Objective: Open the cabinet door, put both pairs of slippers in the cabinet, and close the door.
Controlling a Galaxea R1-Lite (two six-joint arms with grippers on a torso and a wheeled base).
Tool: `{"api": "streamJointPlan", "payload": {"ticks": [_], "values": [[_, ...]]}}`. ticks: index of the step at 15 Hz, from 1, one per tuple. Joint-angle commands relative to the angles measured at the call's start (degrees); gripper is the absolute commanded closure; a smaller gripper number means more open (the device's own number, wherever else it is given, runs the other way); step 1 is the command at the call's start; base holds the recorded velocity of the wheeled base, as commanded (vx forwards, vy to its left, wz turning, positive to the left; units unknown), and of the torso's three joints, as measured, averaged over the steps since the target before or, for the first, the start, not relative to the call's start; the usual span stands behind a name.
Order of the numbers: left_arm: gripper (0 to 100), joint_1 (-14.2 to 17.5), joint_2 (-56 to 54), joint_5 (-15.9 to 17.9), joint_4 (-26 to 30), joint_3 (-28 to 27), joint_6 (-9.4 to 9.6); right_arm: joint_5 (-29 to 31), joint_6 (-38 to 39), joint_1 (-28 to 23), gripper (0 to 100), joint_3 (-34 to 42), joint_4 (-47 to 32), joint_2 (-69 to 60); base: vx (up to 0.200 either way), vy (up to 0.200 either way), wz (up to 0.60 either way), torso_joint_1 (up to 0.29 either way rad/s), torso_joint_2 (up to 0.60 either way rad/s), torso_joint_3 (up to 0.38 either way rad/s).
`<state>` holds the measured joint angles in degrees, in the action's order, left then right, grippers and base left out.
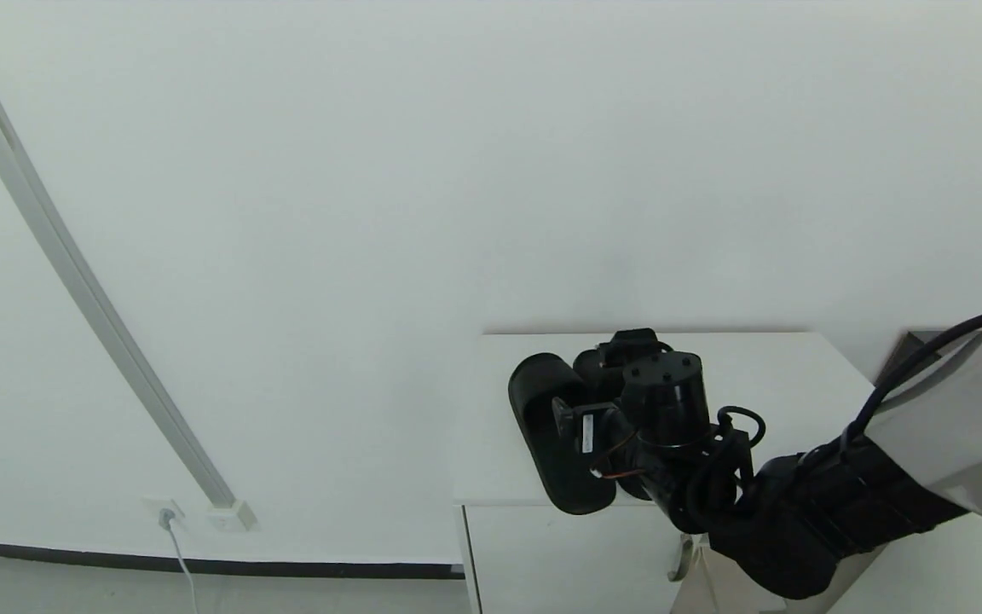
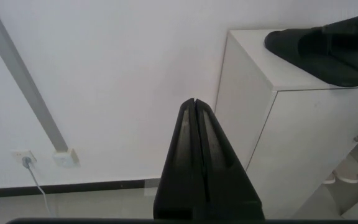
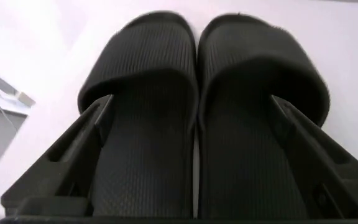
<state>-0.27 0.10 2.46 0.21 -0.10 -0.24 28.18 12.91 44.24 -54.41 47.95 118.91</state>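
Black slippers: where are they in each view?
Head view: black slippers lower centre-right, atop the white cabinet.
Left wrist view: black slippers on the white cabinet top, beyond the left gripper.
Right wrist view: black slippers between the right gripper's fingers.
Shared landmark: the white cabinet.

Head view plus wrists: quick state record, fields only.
slippers: black pair on the cabinet top, one end past its front edge
cabinet: white, against the wall
right gripper: closed on the slippers, one finger on each outer side
left gripper: shut, empty, apart from the cabinet
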Motion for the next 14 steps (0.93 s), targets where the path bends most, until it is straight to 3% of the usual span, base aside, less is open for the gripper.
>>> {"api": "streamJointPlan", "payload": {"ticks": [1, 6, 14], "values": [[100, 0.00, -0.01, -0.09, -0.03, 0.01, -0.11, -0.32, -0.08, -0.82, 0, -0.61, 0.04, 3.52, 0.000, 0.000, 0.00, 0.000, 0.00, 0.000], [100, 0.00, -0.01, -0.09, -0.03, 0.01, -0.11, -2.43, -2.36, -4.51, 0, -6.15, 5.14, 10.64, 0.000, 0.000, 0.00, 0.000, 0.00, 0.000], [100, 0.00, 0.08, -0.09, 0.06, 0.01, 0.16, -3.49, -3.51, -5.57, 0, -12.21, 5.67, 13.72, 0.000, 0.000, 0.00, 0.000, 0.00, 0.000]]}}
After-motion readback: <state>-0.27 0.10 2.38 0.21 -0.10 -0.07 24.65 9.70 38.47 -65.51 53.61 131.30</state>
